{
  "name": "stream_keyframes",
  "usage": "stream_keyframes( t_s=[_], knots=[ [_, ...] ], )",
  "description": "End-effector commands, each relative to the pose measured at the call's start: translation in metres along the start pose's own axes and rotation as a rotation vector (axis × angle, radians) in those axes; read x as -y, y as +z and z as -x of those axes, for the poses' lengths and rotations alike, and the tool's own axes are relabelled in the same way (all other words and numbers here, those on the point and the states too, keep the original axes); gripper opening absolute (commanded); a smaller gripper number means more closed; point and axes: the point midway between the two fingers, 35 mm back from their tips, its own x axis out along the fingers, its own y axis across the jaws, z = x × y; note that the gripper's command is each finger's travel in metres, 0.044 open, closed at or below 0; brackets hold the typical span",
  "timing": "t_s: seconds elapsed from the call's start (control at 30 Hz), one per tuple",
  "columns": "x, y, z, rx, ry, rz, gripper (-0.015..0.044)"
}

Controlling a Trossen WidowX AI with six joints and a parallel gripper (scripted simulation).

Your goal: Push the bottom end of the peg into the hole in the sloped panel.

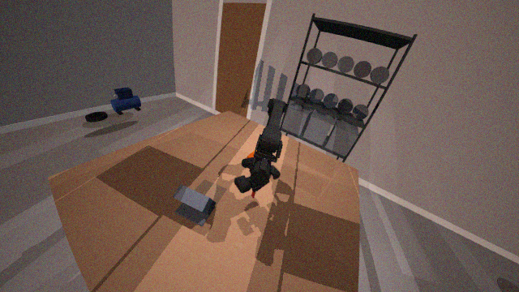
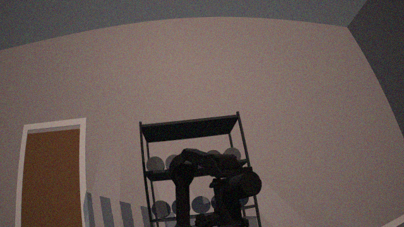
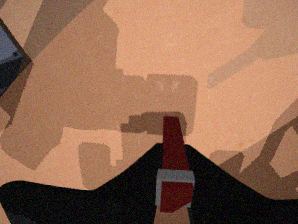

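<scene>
Red peg (image 1: 253, 195) (image 3: 173, 142) — grey band; black hand (image 1: 253, 184) (image 3: 172, 151) — tan tabletop (image 1: 203, 255) (image 3: 175, 30), brown-shadowed.

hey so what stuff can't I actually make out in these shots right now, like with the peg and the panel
- Hole in the sloped panel: no opening can be made out in the top view; the wrist view's left edge cuts the panel off.
- Red peg: in the top view, the gripper covers most of it.
- Exterior view: its bottom edge cuts off the tabletop.
</scene>
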Motion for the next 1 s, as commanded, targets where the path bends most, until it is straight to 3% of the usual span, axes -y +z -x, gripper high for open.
stream_keyframes(
  t_s=[0.0, 0.23, 0.97],
  knots=[
    [0.000, 0.000, 0.019, -0.003, 0.006, 0.004, 0.0000],
    [0.000, 0.000, 0.038, -0.002, 0.005, 0.002, 0.0000],
    [-0.014, 0.006, 0.032, -0.076, 0.029, 0.127, 0.0000]
  ],
)
